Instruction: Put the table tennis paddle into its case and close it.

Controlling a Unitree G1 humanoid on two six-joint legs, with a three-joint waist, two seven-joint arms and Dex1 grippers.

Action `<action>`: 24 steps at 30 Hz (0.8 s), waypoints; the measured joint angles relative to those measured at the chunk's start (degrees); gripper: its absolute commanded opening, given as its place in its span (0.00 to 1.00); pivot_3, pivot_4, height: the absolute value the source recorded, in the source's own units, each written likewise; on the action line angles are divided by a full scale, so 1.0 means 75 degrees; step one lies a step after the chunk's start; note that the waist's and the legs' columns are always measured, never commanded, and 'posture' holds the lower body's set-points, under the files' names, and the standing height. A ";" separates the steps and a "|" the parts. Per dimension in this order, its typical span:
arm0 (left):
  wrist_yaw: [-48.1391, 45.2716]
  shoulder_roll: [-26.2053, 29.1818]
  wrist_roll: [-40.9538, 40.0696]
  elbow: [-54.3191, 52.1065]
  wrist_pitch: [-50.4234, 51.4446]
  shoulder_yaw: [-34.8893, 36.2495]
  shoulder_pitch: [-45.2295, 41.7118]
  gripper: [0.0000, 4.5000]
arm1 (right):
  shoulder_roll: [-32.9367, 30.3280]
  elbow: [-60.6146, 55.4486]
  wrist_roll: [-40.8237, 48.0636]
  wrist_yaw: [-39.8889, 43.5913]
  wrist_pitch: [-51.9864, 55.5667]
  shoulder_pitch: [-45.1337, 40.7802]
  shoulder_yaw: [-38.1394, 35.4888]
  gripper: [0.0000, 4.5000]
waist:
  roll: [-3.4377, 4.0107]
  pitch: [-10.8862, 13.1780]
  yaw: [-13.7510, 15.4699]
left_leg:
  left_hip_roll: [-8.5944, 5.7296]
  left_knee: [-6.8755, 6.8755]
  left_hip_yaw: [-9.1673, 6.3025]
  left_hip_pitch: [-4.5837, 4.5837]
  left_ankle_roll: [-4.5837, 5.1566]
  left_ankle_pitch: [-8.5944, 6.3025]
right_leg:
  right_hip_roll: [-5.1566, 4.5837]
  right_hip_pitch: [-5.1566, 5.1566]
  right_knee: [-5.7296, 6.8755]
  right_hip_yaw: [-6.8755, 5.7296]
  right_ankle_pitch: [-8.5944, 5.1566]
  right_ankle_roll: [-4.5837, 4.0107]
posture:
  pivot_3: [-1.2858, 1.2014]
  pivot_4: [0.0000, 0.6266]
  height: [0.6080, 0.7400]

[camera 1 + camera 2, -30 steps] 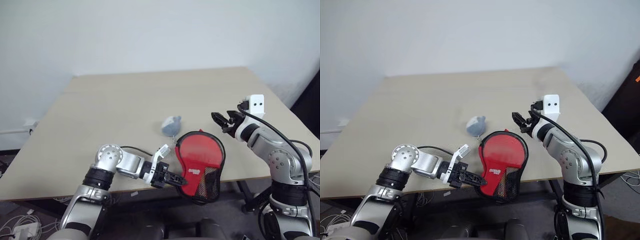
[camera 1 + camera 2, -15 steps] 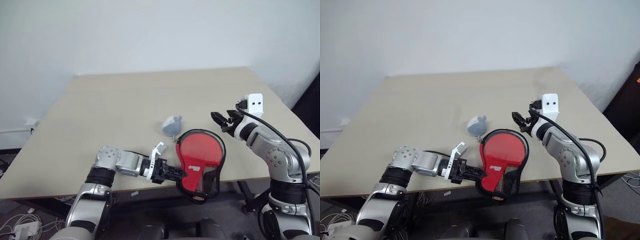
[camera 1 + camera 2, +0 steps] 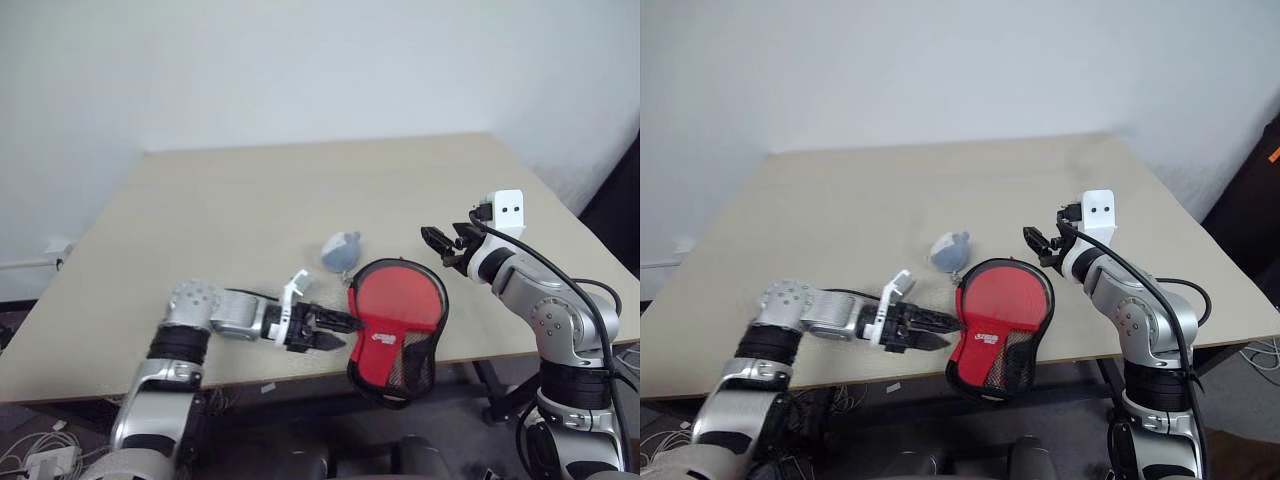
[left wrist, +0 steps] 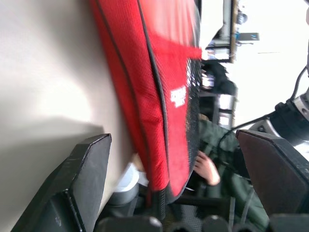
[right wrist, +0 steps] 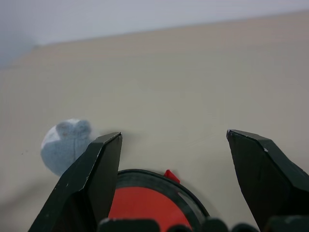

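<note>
A beige table (image 3: 250, 210) against a plain white wall (image 3: 300, 70).
Cables (image 3: 30, 455) lie on the floor at seven o'clock; soft, even light.

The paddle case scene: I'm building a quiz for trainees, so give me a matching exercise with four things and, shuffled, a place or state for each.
Things:
1. case
2. plush charm
3. left gripper
4. right gripper

Places or states:
A. grey-blue, lying on the table just behind the case
B. open, hovering above the case's far right edge
C. red, hanging partly over the table's near edge
D. open, just left of the case, holding nothing

Pairs: 1-C, 2-A, 3-D, 4-B
</note>
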 measured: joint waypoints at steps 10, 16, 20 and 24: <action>-0.3645 0.0489 0.3139 0.1034 -0.2903 -0.0834 -0.1594 0.99 | 0.0243 0.0252 -0.0561 0.0351 -0.0183 0.0383 0.1547 0.84 | -0.0009 0.0010 0.0026 | 0.0001 -0.0003 0.0029 0.0000 -0.0011 0.0008 | 0.0002 0.0008 -0.0006 -0.0020 0.0000 0.0000 | 0.52 0.00 1.00; -0.3914 -0.0499 0.4480 0.3012 -0.4601 -0.0538 -0.2880 1.00 | 0.0437 0.0688 -0.0902 0.0658 -0.0280 0.0703 0.2384 1.00 | -0.0046 0.0033 0.0018 | 0.0000 0.0007 -0.0015 -0.0054 -0.0044 0.0027 | -0.0001 -0.0031 -0.0014 -0.0021 0.0003 -0.0001 | 0.52 0.00 1.00; -0.3978 -0.0938 0.5189 0.3805 -0.5318 -0.0374 -0.3489 1.00 | 0.0425 0.0811 -0.0969 0.0864 -0.0322 0.0809 0.2392 1.00 | -0.0051 0.0034 -0.0003 | -0.0001 0.0010 -0.0012 -0.0087 -0.0051 0.0032 | -0.0001 -0.0067 -0.0010 -0.0016 0.0025 -0.0033 | 0.52 0.00 1.00; -0.3672 -0.1400 0.6056 0.4753 -0.6298 -0.0274 -0.4031 1.00 | 0.0475 0.0875 -0.1199 0.0886 -0.0458 0.0821 0.2449 1.00 | -0.0052 0.0035 -0.0005 | 0.0000 0.0010 -0.0012 -0.0084 -0.0049 0.0031 | 0.0000 -0.0064 -0.0008 -0.0017 0.0009 -0.0006 | 0.52 0.00 1.00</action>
